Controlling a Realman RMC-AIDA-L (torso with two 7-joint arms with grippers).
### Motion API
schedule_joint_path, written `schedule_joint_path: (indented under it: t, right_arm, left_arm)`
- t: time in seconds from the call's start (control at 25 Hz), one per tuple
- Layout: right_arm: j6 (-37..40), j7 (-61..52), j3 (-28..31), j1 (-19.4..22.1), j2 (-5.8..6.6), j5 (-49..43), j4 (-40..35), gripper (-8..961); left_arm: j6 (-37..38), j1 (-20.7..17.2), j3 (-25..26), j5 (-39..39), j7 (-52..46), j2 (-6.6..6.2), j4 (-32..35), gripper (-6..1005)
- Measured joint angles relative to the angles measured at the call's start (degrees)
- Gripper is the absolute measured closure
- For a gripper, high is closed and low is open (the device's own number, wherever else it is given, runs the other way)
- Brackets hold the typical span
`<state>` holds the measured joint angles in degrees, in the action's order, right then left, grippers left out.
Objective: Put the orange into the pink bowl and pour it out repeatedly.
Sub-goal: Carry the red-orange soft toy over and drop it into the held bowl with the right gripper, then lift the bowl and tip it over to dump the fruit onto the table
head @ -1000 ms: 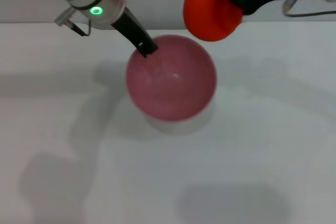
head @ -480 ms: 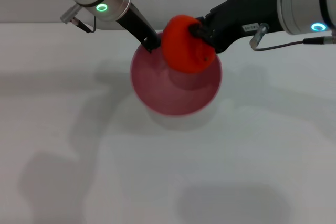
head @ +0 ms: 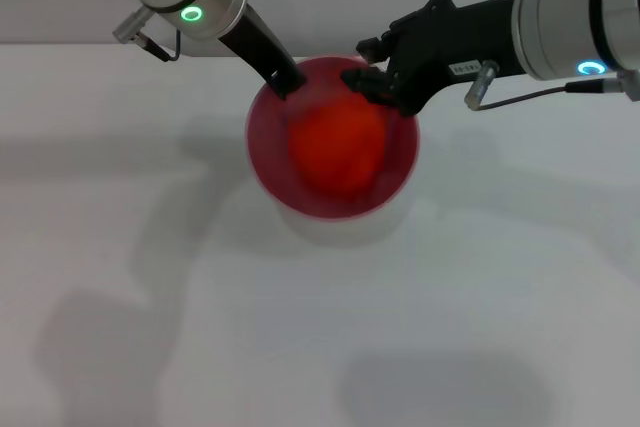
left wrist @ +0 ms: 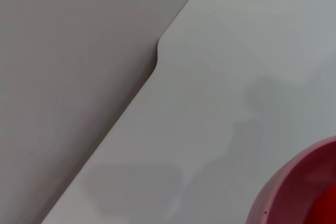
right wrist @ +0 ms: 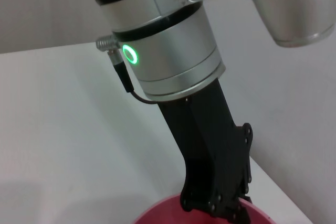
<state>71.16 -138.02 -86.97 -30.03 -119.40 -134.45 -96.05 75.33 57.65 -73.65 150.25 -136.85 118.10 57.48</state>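
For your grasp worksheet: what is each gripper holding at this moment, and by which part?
The left gripper holds the pink bowl by its far rim. The right gripper is open above the bowl, holding nothing; the orange lies in the bowl.

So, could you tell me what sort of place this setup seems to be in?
Probably a lab or test bench, not a kitchen: a plain white table against a bare wall, holding only the pink bowl with the orange inside, the left gripper on its rim and the right gripper above it.
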Motion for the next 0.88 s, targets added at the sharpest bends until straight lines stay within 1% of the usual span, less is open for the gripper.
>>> schedule_joint_path:
  t: [0.08,0.28,0.4,0.44,0.52,0.6,0.64,0.68,0.72,0.76,0.8,0.84,0.88]
  right_arm:
    - [-0.4,0.1,0.3,0.4,-0.07,0.2,-0.3,854]
    - [-1.4,0.1,1.7,1.8,-0.19,0.3,-1.8,640]
    - [-3.9,0.2,4.0,3.6,-0.38,0.8,-2.6,405]
    - [-5.1,0.9,5.1,4.5,-0.46,1.9,-2.6,405]
    - [-7.3,3.8,7.6,6.2,-0.51,6.2,-1.6,404]
    - [-9.0,8.9,10.8,8.4,-0.44,14.3,0.6,404]
    - [-9.8,13.3,13.0,9.9,-0.24,21.4,2.6,404]
    - [-10.3,17.7,14.7,11.3,0.0,28.5,4.8,404]
    - [-10.3,21.8,15.9,12.4,0.16,34.4,7.0,404]
    - [-10.0,29.0,17.3,13.8,0.38,43.5,10.4,404]
    - [-9.4,35.1,18.3,15.1,0.47,51.4,13.6,404]
    - [-7.5,43.6,19.1,16.6,0.54,62.5,18.0,404]
    - [-5.7,49.7,19.7,17.6,0.58,69.8,21.0,404]
  left_arm:
    - [0.0,-0.2,0.1,0.1,0.0,-0.06,0.0,955]
    - [-0.3,-0.7,0.2,0.1,0.0,-0.08,0.0,955]
    - [-0.5,-0.8,0.2,0.1,0.0,-0.08,0.0,955]
    - [-1.3,-1.0,-0.1,0.1,0.2,-0.08,0.1,955]
    - [-3.8,-1.9,-3.1,-0.1,1.1,0.1,0.5,955]
    - [-3.8,-1.9,-3.1,-0.1,1.1,0.1,0.5,955]
    - [-6.8,-2.2,-8.3,-0.4,1.3,0.33,0.6,955]
    - [-8.7,-2.4,-11.3,-0.4,1.2,0.43,0.7,955]
    - [-9.8,-2.5,-12.6,-0.4,1.2,0.47,0.8,955]
    - [-10.4,-2.6,-13.4,-0.5,1.2,0.48,0.9,955]
    - [-12.1,-2.8,-15.5,-0.5,1.0,0.55,1.2,955]
    - [-13.4,-3.0,-17.1,-0.5,0.9,0.62,1.4,955]
    - [-14.4,-3.1,-17.9,-0.5,0.9,0.65,1.6,955]
